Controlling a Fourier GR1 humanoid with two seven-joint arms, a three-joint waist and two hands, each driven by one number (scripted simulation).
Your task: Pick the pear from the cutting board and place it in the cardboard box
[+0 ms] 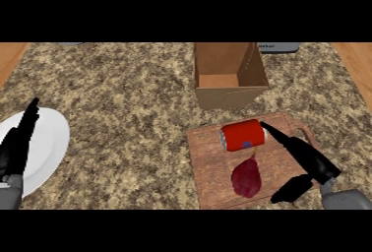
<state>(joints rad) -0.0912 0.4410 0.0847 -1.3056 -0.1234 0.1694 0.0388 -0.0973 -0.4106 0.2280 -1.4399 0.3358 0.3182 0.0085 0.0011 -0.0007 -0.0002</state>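
A dark red pear (247, 178) lies on the brown wooden cutting board (208, 166), near its front. Just behind the pear, a red can (242, 136) lies on its side on the same board. My right hand (314, 164) is open over the board's right part, to the right of the pear and apart from it. Its straight fingers (285, 139) point up-left and reach the can's right side, while the thumb (291, 189) hangs low. The open cardboard box (231, 74) stands behind the board. My left hand (17, 145) rests open at the far left.
A white plate (52, 142) lies at the left edge, partly under my left hand. The speckled countertop (131, 98) spreads between plate and board. Grey objects (278, 47) show at the back edge beside the box.
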